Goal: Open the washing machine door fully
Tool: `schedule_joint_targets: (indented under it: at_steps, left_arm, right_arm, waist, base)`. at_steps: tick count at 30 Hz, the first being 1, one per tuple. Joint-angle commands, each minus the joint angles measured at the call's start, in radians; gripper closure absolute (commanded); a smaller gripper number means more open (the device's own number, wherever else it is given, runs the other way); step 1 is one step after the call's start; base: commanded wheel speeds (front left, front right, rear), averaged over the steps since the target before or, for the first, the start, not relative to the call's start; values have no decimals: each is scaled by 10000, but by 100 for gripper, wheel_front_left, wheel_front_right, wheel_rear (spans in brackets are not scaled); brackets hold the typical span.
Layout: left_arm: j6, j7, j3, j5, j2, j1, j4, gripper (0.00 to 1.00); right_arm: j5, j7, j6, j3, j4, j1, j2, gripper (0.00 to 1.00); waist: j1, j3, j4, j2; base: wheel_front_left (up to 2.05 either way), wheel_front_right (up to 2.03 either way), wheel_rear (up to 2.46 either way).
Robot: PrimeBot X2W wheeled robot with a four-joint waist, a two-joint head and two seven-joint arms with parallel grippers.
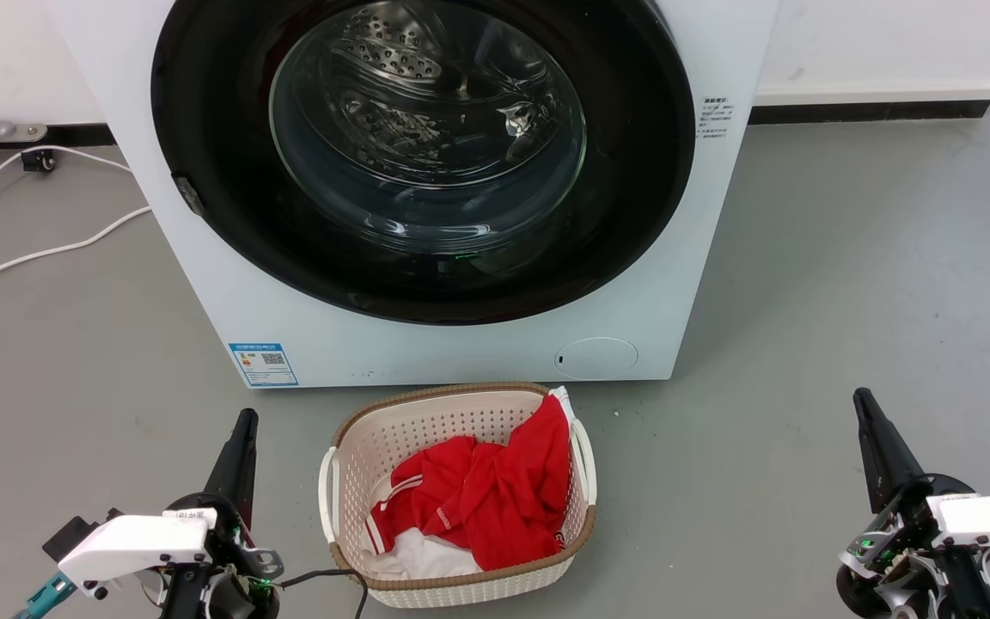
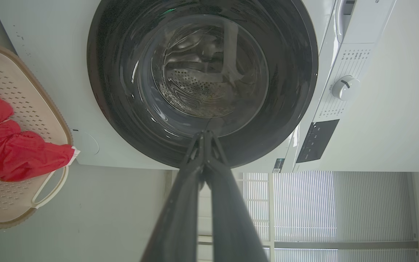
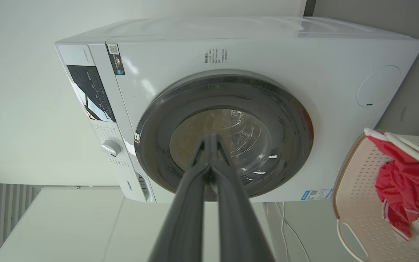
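Both the left gripper (image 1: 247, 418) and right gripper (image 1: 861, 396) have fingers pressed together, holding nothing. The washing machine door (image 1: 632, 215) lies flush against the washing machine (image 1: 461, 354).

Floor (image 1: 847, 258): smooth grey, matte, evenly lit, soft shadows only. Far wall (image 1: 890, 34): white, with a white ledge above black skirting (image 1: 864, 112). Far left: white cables (image 1: 31, 254) loop over the floor, and a small black plug (image 1: 38, 160) sits by the skirting. Left wrist view: pale slatted blinds (image 2: 340, 207) with daylight coming through. Right wrist view: plain white boxy unit (image 3: 67, 225), can't tell what it is.
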Motion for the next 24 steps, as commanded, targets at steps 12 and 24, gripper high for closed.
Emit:
schedule_joint_targets:
  at_steps: [12,24]
  left_arm:
    - [-29,15,47,55,-8,-83,8,100]
    - [3,-77,-121,36,-23,78,103,0]
  right_arm:
    - [-39,46,0,-35,15,-126,46,100]
    - [-37,-62,0,29,46,111,29,0]
  waist:
    - [0,0,0,-1]
    - [0,1,0,-1]
  base:
    - [0,0,0]
    - [0,0,0]
